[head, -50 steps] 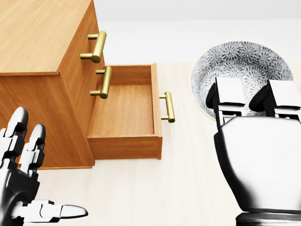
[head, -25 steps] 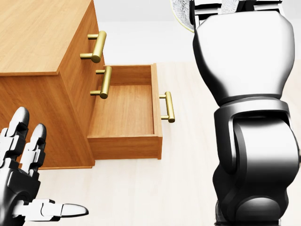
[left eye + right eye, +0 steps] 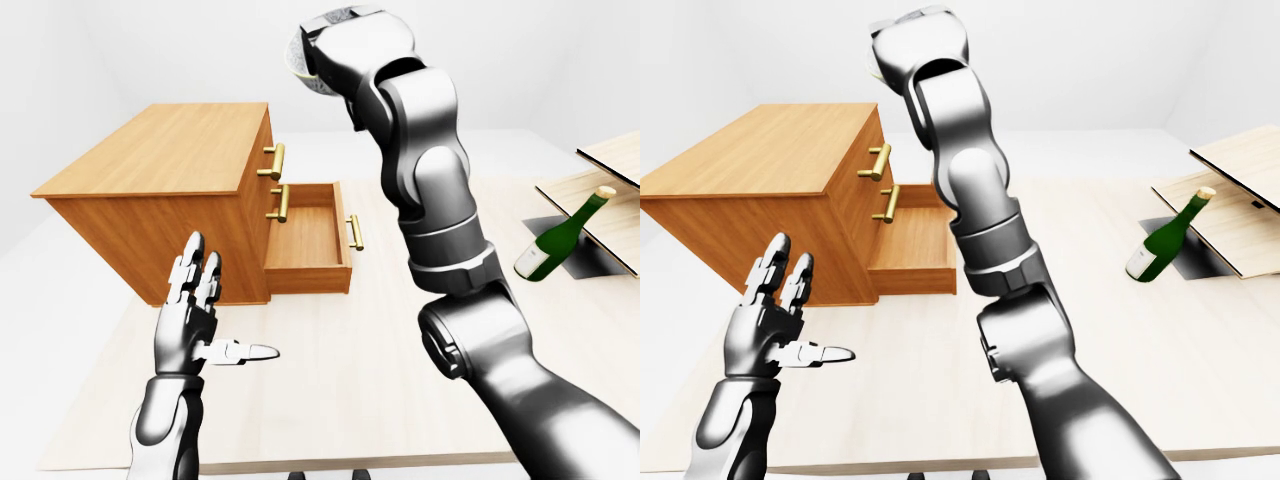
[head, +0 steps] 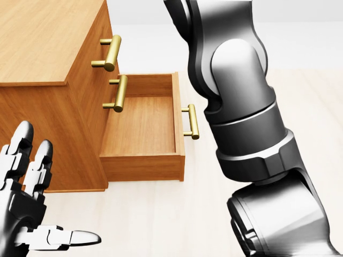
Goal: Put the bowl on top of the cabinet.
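Observation:
The patterned bowl (image 3: 298, 62) is high in the air at the top of the left-eye view, mostly hidden behind my right hand (image 3: 335, 30), which is shut on it. It hangs above the drawer side of the wooden cabinet (image 3: 165, 150), whose flat top is bare. In the head view only my right forearm (image 4: 236, 107) shows; hand and bowl are above the top edge. My left hand (image 3: 205, 325) is open, low and left of the drawer, holding nothing.
The cabinet's lower drawer (image 3: 305, 235) stands pulled out, with brass handles (image 3: 278, 160) above it. A green bottle (image 3: 556, 240) leans at the table's right by a wooden board (image 3: 605, 190). The table edge (image 3: 300, 465) runs along the bottom.
My right arm rose from the table with the bowl and swung up and left, leaving the head view's top. The left hand and cabinet have not moved.

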{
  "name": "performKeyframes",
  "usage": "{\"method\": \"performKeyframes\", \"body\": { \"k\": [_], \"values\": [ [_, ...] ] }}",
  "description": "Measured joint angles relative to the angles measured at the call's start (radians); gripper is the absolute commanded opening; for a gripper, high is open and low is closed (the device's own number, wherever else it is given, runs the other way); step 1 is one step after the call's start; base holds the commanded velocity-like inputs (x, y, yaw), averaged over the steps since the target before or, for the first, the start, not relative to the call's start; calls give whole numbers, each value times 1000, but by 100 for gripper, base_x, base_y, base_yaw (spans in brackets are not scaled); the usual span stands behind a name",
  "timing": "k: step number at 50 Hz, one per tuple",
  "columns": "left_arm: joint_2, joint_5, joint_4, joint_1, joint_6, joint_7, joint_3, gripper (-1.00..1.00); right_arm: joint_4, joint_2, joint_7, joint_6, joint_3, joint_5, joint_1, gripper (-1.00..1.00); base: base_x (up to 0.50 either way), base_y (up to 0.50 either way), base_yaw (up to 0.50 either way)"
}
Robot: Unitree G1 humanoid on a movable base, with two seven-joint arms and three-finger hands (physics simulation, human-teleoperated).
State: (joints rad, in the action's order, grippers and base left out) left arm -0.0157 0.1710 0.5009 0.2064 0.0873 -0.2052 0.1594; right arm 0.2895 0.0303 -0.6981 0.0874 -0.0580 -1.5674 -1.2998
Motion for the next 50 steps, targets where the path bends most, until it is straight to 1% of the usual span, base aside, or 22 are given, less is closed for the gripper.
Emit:
{"method": "performKeyframes", "body": {
  "k": [5,11,26,35,50],
  "values": [
    [0,-1,1,0,0,1,0,100,188,11,0,0,-4,80,-118,-100,0,0,0],
    [1,-4,-1,0,0,2,-3,100,359,19,0,0,-13,163,-225,-100,0,0,0],
    [3,-11,-3,8,-2,2,-13,100,607,24,0,0,-33,284,-403,-100,0,0,0],
    [3,-12,-7,10,-5,0,-16,100,686,7,0,0,-41,324,-463,-100,0,0,0],
    [3,-15,-11,14,-12,-3,-21,100,709,-10,0,0,-51,351,-489,-100,0,0,0]
  ]
}}
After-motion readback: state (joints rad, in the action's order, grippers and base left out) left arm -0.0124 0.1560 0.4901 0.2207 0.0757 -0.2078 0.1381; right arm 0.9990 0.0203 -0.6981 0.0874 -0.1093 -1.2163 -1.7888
